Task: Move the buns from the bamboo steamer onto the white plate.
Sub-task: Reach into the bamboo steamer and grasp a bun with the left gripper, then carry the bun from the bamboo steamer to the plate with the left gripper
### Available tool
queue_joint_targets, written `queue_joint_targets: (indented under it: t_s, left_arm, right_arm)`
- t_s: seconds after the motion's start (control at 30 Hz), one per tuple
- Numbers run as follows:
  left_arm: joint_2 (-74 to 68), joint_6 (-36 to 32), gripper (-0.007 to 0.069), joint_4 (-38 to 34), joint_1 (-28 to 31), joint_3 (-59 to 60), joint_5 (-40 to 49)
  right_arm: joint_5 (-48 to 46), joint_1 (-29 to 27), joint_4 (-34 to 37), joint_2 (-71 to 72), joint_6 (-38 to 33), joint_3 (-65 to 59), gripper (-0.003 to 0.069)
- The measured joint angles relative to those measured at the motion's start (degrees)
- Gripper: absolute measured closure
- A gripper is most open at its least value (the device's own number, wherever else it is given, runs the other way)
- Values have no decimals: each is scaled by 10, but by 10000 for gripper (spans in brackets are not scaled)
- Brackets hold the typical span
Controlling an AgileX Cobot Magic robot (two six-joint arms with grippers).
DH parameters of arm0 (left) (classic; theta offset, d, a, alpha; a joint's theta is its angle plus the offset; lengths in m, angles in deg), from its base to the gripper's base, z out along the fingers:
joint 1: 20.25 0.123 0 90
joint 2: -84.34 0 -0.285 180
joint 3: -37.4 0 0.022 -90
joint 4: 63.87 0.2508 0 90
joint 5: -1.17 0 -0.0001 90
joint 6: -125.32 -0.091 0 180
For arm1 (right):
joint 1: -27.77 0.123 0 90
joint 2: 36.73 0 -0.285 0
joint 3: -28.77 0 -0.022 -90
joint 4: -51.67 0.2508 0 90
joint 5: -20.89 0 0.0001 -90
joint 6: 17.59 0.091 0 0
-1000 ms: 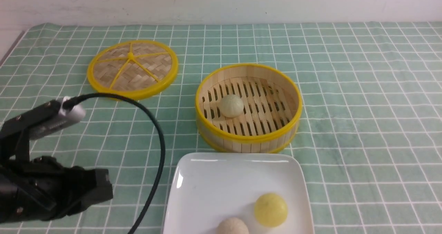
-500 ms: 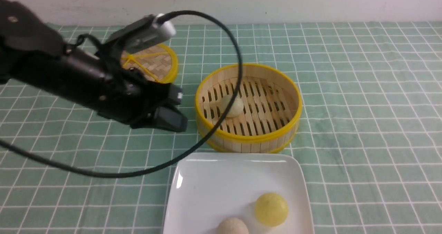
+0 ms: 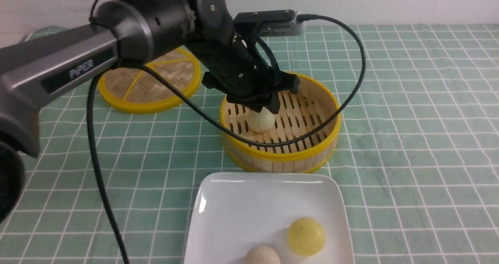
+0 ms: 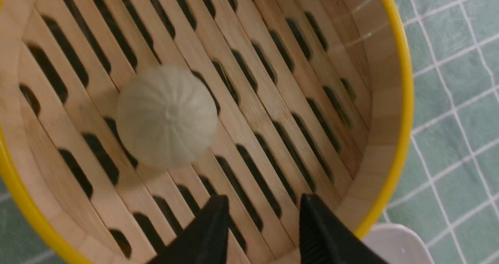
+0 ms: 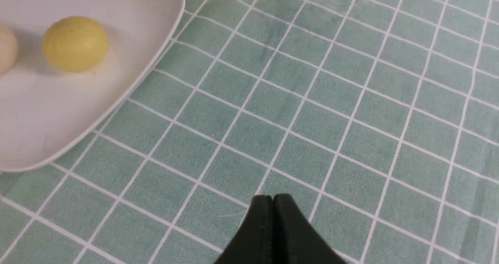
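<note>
Pale bun [image 3: 262,123] sits in the bamboo steamer [image 3: 280,156] — top hidden by the left claw [image 4: 264,201] (spread) — right claw [image 5: 273,201] pressed together.

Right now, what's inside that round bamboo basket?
One pale pleated bun sits on the slatted floor of the bamboo steamer. The left claw, open, hangs over it, hiding the bun's top in the front view.

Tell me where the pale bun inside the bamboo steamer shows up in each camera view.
Front view: pale bun left of centre on the bamboo steamer floor, top hidden by the left claw.
Left wrist view: the bun on the slats ahead of the open claw tips, apart from them.
Right wrist view: not in it; the white plate holds a yellow bun.
Shared landmark: the steamer's yellow rim.
</note>
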Motion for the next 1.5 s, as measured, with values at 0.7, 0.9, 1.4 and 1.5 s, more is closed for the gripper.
queue_joint_targets:
  t_s: [0.7,0.9,1.4,1.5]
  left_arm:
    - [-126,2,580,102,-2,-75,-15]
    - [-51,2,594,105,-2,-73,16]
    - [229,35,594,78,-3,-61,232]
    - [233,51,593,67,-14,-12,232]
  right_arm:
    - [8,0,0,0,0,-2,647]
    - [8,0,0,0,0,-2,639]
    - [9,0,0,0,0,-2,619]
    - [9,0,0,1,1,-2,618]
